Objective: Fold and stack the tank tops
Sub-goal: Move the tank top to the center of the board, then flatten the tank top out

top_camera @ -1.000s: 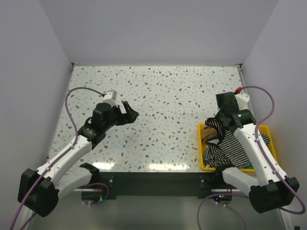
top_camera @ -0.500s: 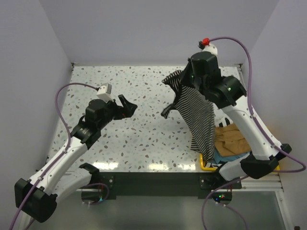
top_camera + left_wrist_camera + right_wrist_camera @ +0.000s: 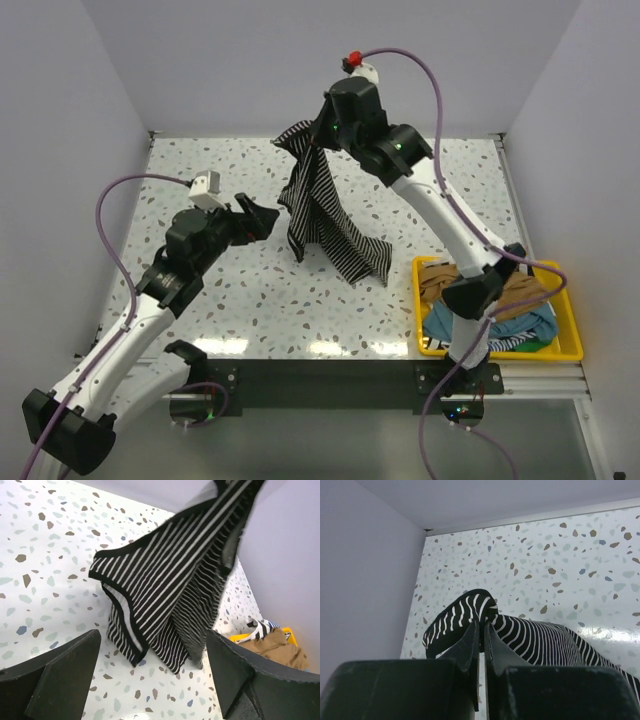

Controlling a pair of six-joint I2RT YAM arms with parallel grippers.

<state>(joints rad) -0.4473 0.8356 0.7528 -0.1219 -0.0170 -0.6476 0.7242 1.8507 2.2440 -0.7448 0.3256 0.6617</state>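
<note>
Overhead view of a speckled white bench, closed in by pale walls at the left, back and right.

At far left: the left tool, raised over the bench, released and spread wide, gripping nothing. Aimed rightward at hanging cloth, near it but apart. A purple cable looped beside that arm.

Just right of it, over the middle of the bench: the striped tank top, thin black-and-white stripes with dark trim. Hung in the air from one bunched corner, falling in long folds. Lower end spread toward the right and apparently resting on the bench. From the left wrist view, framed between the two open fingers with nothing standing in between.

At the top of the cloth: the right tool, clenched tight on that bunched corner, held high near the back wall, with the rest of the garment below it.

At far right, on the near edge of the bench: a yellow tray, well apart from the hanging garment. Inside it a crumpled tan-brown top, teal cloth beneath, and a broad-striped piece at the front rim. Right arm partly across the tray's left side.
</note>
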